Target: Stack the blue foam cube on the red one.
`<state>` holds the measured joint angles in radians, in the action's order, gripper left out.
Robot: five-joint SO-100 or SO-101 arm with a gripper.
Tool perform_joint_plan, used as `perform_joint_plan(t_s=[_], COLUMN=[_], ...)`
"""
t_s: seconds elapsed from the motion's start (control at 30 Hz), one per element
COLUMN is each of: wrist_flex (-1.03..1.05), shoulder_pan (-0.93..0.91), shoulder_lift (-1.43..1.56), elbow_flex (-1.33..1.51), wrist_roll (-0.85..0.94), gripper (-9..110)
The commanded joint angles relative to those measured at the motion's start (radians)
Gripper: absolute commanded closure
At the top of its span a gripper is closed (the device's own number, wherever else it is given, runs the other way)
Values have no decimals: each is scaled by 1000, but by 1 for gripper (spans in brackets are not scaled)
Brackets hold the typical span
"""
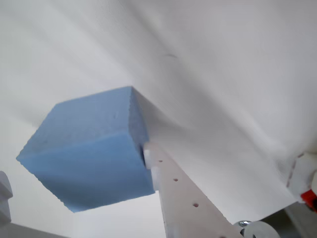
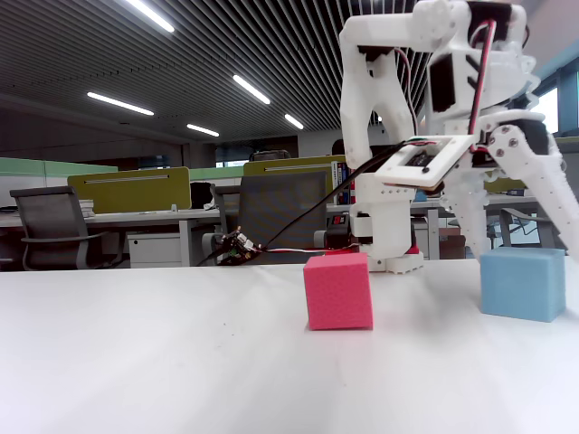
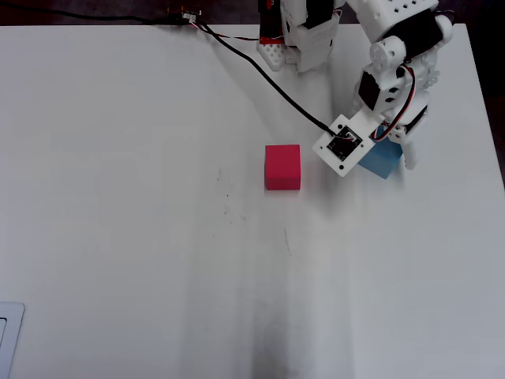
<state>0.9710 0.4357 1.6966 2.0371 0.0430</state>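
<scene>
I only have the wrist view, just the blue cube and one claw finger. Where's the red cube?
Observer: In the overhead view the red cube sits left of the blue foam cube, with bare table between them.
Operator: Is the blue one lifted yet?
Observer: No, the fixed view shows it resting on the table.
Operator: Anything on top of the red one?
Observer: Nothing; its top face is bare in the fixed view.
</scene>
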Motion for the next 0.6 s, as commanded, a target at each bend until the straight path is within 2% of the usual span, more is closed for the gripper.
perform_joint_plan(t_s=[0.0,0.57], wrist_flex=[-23,-58], shoulder_pan=[15,-2], shoulder_lift=[-5,0], elbow_flex=[-35,28], wrist_roll=[14,2], gripper=[66,78])
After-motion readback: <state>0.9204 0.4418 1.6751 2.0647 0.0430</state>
